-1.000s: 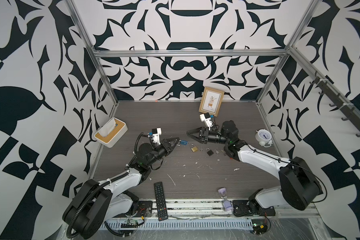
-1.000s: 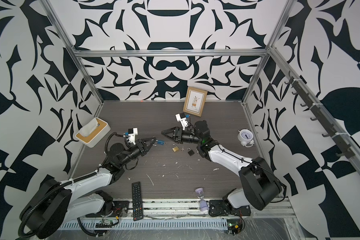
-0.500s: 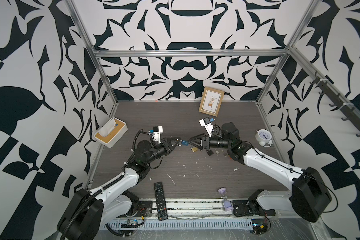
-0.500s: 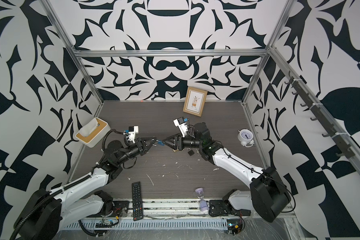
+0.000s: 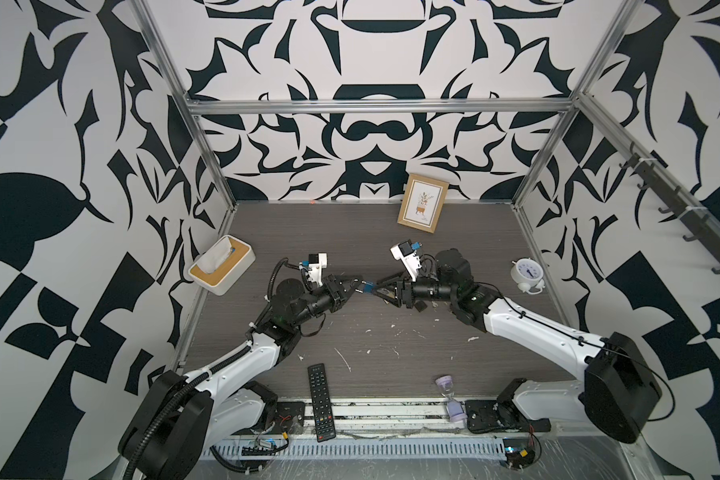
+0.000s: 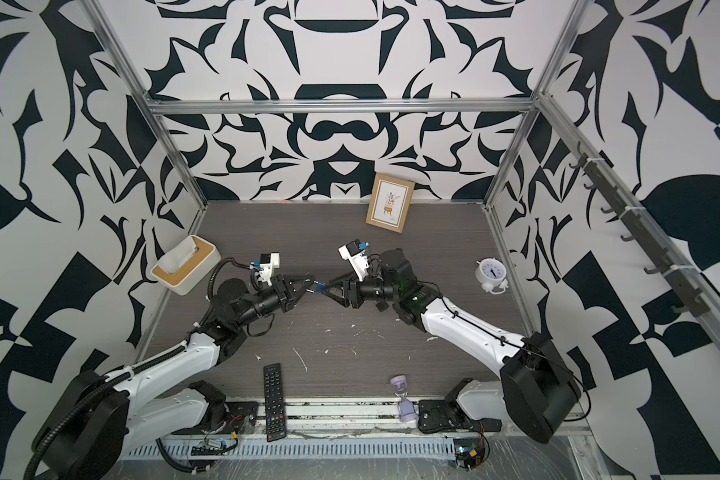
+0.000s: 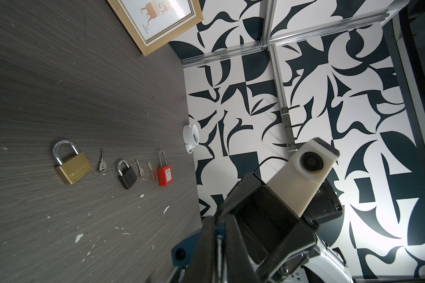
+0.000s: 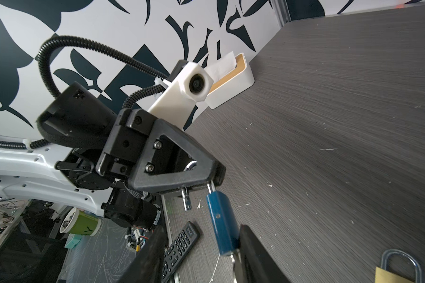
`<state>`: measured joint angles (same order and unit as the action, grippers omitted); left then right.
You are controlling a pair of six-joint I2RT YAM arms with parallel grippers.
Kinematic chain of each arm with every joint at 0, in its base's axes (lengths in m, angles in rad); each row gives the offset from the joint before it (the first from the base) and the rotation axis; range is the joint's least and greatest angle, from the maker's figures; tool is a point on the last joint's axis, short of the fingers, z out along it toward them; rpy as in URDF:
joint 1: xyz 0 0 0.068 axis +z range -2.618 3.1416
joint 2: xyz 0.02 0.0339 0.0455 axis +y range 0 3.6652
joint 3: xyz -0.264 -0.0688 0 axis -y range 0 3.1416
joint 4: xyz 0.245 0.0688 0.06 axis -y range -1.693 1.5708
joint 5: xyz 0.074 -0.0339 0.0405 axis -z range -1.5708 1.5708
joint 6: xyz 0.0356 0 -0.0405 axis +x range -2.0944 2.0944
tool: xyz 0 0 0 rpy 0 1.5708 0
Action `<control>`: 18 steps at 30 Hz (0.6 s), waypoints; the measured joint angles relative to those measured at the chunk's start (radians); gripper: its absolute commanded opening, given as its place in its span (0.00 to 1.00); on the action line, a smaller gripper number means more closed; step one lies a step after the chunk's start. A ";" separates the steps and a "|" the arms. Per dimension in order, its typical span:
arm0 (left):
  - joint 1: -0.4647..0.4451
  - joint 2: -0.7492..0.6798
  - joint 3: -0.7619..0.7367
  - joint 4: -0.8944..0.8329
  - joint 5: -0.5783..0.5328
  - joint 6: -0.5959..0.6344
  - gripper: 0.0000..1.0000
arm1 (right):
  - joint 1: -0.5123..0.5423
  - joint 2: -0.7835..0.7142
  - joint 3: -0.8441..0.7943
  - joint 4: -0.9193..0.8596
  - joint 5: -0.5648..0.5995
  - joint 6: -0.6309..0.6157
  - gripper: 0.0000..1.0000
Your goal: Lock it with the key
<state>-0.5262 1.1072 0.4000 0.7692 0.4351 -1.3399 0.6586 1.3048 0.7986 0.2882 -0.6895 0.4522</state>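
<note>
Over the middle of the dark wood-grain table (image 5: 391, 232), the 2 arms meet tip to tip in both top views. A picture frame (image 5: 422, 208) leans on the back wall. A tissue box (image 5: 221, 270) sits at the left edge, a remote (image 5: 321, 401) lies at the near edge, and a white clock (image 5: 526, 274) stands at the right.

The left gripper (image 5: 356, 286) has its fingers pressed together on the shackle (image 8: 187, 201) of the blue padlock (image 8: 221, 227). The right wrist view shows the shackle's 2 legs coming out from under the fingertips: 1 runs into the blue body and the other ends free beside it. The body sticks out past the left fingertips, clear of the table, and reaches into the right gripper (image 8: 199, 257). That gripper's fingers are spread, with the body's far end between them. That end lies against 1 finger (image 8: 253, 252) and well apart from the other.

On the table below, the left wrist view shows 3 more locks in a row: a brass padlock (image 7: 71, 164), a black padlock (image 7: 127, 175) and a red padlock (image 7: 165, 171). A loose key lies beside each.

A small silver key (image 8: 234, 261) shows at the blue padlock's base, touching the nearer right finger. Whether it sits in the keyhole cannot be told.
</note>
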 measured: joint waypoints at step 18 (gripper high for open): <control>0.011 0.002 0.000 0.070 0.005 -0.051 0.00 | 0.016 0.049 0.005 0.024 0.016 0.043 0.33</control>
<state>-0.5152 1.1095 0.3996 0.8391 0.4397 -1.3914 0.6750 1.3537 0.8036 0.3119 -0.6739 0.4950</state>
